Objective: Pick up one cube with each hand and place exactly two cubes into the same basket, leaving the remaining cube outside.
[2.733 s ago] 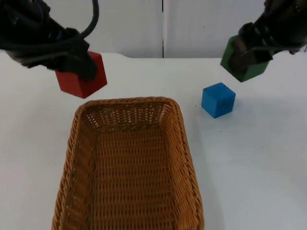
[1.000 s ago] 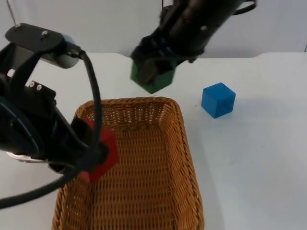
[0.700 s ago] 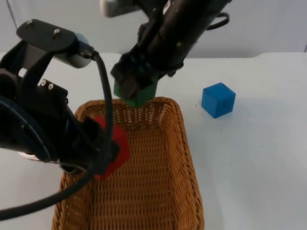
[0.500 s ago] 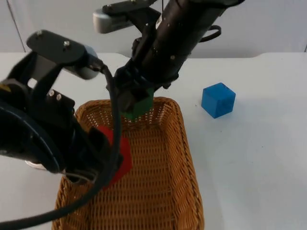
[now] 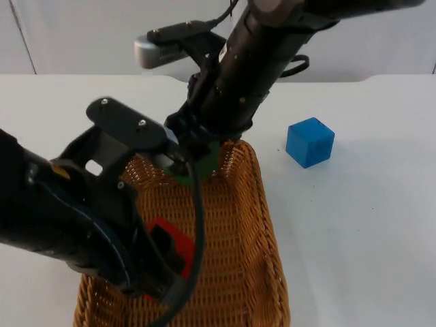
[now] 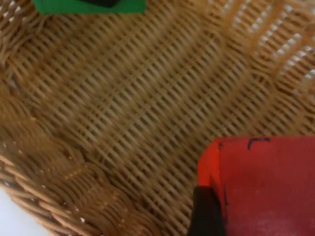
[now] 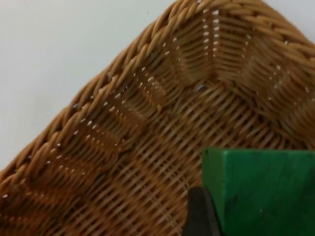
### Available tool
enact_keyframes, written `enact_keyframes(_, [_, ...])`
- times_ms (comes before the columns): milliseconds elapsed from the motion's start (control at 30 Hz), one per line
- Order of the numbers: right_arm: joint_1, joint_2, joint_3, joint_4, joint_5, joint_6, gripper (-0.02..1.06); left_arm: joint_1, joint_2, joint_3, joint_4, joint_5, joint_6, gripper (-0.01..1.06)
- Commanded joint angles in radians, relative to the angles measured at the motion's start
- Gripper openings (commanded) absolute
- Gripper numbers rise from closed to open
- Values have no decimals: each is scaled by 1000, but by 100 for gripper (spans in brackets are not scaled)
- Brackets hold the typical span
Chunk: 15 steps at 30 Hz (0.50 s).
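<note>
My left gripper (image 5: 165,264) is shut on the red cube (image 5: 176,246) and holds it low inside the wicker basket (image 5: 270,235), toward its near end. The left wrist view has the red cube (image 6: 268,187) close above the basket's woven floor (image 6: 147,103), with the green cube (image 6: 88,6) further along. At the basket's far end my right gripper (image 5: 194,155) is shut on the green cube (image 5: 206,161), just inside the rim. The right wrist view shows that green cube (image 7: 266,191) over the basket's far corner (image 7: 123,98). A blue cube (image 5: 310,142) rests on the table to the right of the basket.
The white table (image 5: 361,231) runs open to the right of the basket and in front of the blue cube. Both black arms crowd the space above the basket. The grey partition wall (image 5: 82,34) closes off the back.
Both arms swung in from the sides with their cubes and came down over the basket. The red cube dropped toward the near end and the green cube to the far end. The blue cube stayed put.
</note>
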Motion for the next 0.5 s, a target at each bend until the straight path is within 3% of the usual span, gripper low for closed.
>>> enact_keyframes(0, [5, 10, -13, 9, -17, -6, 0, -7, 9, 4, 6, -31, 2, 0])
enact_keyframes(467, [5, 86, -13, 10, -75, -6, 0, -7, 124, 4, 15, -107, 4, 0])
